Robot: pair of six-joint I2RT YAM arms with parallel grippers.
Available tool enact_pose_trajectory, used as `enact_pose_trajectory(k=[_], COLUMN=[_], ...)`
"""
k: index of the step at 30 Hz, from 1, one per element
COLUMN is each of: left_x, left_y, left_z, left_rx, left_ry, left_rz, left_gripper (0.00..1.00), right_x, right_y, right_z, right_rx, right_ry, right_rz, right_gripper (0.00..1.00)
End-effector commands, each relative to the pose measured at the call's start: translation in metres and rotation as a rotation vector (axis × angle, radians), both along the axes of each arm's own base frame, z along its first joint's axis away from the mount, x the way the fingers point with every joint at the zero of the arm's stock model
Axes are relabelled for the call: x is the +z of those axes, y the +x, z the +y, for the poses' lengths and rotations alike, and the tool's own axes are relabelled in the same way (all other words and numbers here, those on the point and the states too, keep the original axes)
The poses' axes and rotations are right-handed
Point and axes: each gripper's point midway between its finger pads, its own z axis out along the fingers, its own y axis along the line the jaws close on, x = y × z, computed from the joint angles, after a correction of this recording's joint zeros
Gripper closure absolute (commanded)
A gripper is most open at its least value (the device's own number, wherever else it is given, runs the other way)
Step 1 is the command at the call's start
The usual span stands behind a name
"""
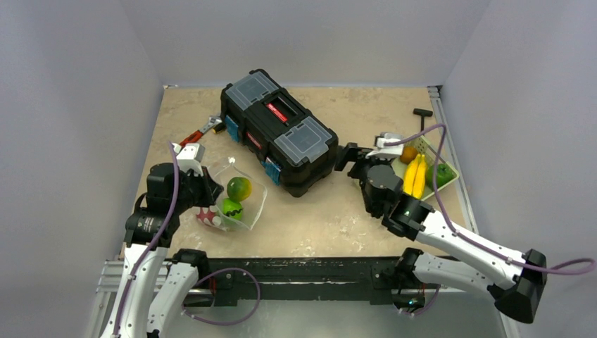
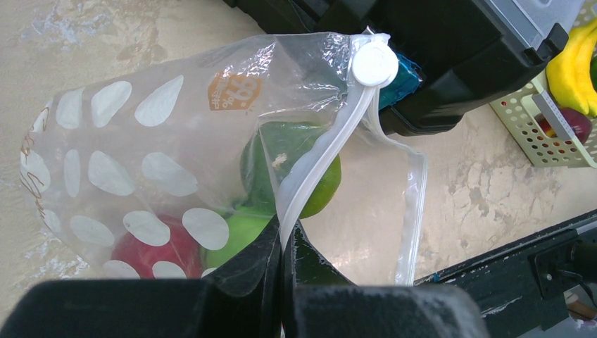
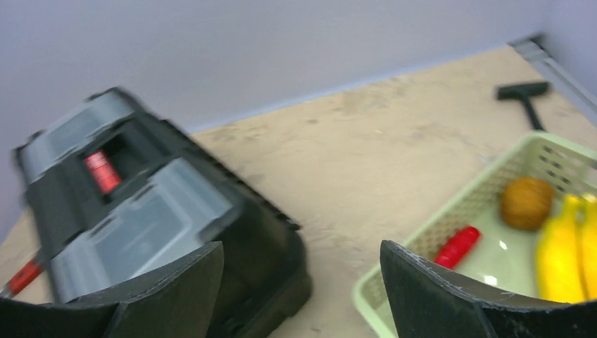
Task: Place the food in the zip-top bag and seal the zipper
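Observation:
The zip-top bag [image 1: 248, 204] lies left of the toolbox, its mouth held up. In the left wrist view the bag [image 2: 141, 162] shows white dots, with a green-orange fruit [image 2: 325, 184], a light green one [image 2: 232, 236] and a red one [image 2: 151, 246] inside. My left gripper [image 2: 285, 236] is shut on the white zipper strip [image 2: 331, 148], below its round slider [image 2: 374, 62]. My right gripper [image 3: 303, 253] is open and empty, above the table between toolbox and basket. Yellow bananas [image 1: 415, 176], an orange-brown fruit [image 3: 526, 203] and a red piece [image 3: 457, 246] lie in the basket.
The black toolbox [image 1: 278, 130] stands mid-table, close to the bag's far side. A pale green basket [image 1: 429, 146] sits at the right. A red-handled wrench [image 1: 197, 134] lies behind the bag. A black T-shaped tool [image 1: 422, 116] lies at the back right.

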Motion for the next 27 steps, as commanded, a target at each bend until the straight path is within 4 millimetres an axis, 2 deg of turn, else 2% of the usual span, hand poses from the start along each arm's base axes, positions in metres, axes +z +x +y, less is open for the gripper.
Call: enact_pose_trajectory(k=[1,6,10,12,15,19,23,27], left_x=[0.011,0.011,0.012,0.012,0.013,0.014,0.015,0.015], left_y=[0.007,0.007,0.007,0.006,0.005,0.005,0.004,0.004], left_z=[0.000,-0.001,-0.001,-0.001,-0.001,-0.002,-0.002,-0.003], left_rx=[0.003,0.000,0.000,-0.002,-0.002,-0.004,-0.006,-0.012], left_ry=[-0.004,-0.006,-0.008,-0.007,-0.008,-0.010,-0.011,-0.014], left_rz=[-0.047,-0.042,-0.046,-0.046,-0.052,-0.056,-0.060,-0.061], left_gripper=[1.00,1.00,1.00,1.00,1.00,1.00,1.00,1.00], right_x=[-0.037,-0.079,-0.115,-0.130,-0.141,-0.151,-0.162,-0.169], right_y=[0.004,0.004,0.000,-0.007,-0.023,-0.034,-0.044,-0.042], right_z=[-0.056,-0.094,-0.121,-0.129,-0.143,-0.144,-0.143,-0.137], right_rx=[-0.235,-0.412,-0.487,-0.509,-0.609,-0.649,-0.670,-0.650], right_ry=[0.070,0.103,0.135,0.144,0.139,0.118,0.091,0.089], right_rz=[0.112,0.277,0.431,0.509,0.585,0.691,0.782,0.811], right_gripper=[0.20,0.25,0.26,0.25,0.21,0.13,0.12,0.13])
